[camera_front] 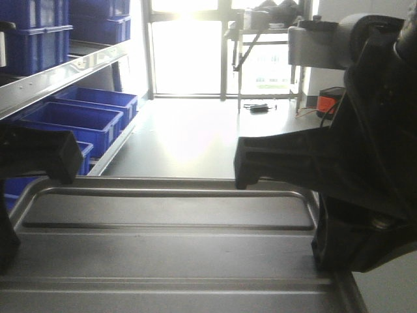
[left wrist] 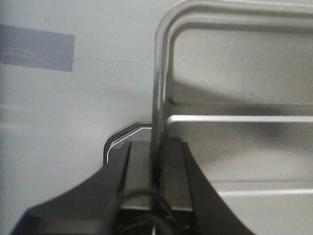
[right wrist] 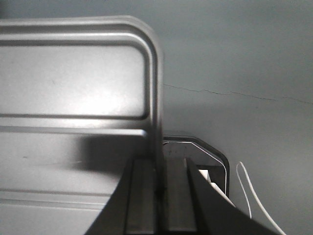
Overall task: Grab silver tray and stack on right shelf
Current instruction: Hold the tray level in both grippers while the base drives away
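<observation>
Black matte jaws of the left gripper point(left wrist: 156, 169) are closed down to a sliver on the thin raised rim of the silver tray point(left wrist: 234, 73), pinching its left edge. The right gripper point(right wrist: 160, 183) clamps the opposite rim the same way, so the tray hangs level between the two arms. It is shallow brushed metal, rectangular with rounded corners, and two long raised ribs run across its dull floor, catching streaks of light. Under it lies smooth grey floor point(left wrist: 73, 122), marked by a darker rectangular patch point(left wrist: 36, 48) on the left side and a fine crack point(right wrist: 234, 93) on the right. A thin white cable point(right wrist: 252, 200) loops beside the right jaws. In the front view, glossy blue plastic bins point(camera_front: 71, 120) sit under a steel shelf bar point(camera_front: 58, 78) at left.
</observation>
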`<state>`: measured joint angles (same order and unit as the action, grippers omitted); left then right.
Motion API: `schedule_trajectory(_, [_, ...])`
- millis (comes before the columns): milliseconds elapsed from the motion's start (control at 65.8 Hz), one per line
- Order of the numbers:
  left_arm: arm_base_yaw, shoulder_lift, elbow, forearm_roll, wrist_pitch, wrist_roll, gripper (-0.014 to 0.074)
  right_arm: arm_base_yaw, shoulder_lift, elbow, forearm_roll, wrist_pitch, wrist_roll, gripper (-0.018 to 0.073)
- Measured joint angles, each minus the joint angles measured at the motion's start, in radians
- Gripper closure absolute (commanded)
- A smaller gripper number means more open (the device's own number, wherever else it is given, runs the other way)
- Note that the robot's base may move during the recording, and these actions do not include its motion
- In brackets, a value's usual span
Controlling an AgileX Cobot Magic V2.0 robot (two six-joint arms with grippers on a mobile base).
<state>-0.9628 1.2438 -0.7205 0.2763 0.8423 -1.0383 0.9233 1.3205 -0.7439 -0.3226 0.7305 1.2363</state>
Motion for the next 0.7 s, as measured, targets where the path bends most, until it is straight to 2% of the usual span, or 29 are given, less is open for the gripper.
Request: schedule_trajectory(699, [0.0, 0.0, 0.0, -0.002, 0.0, 0.0, 0.0689, 0.0, 0.0, 0.0, 0.0, 0.0, 0.001, 0.0492])
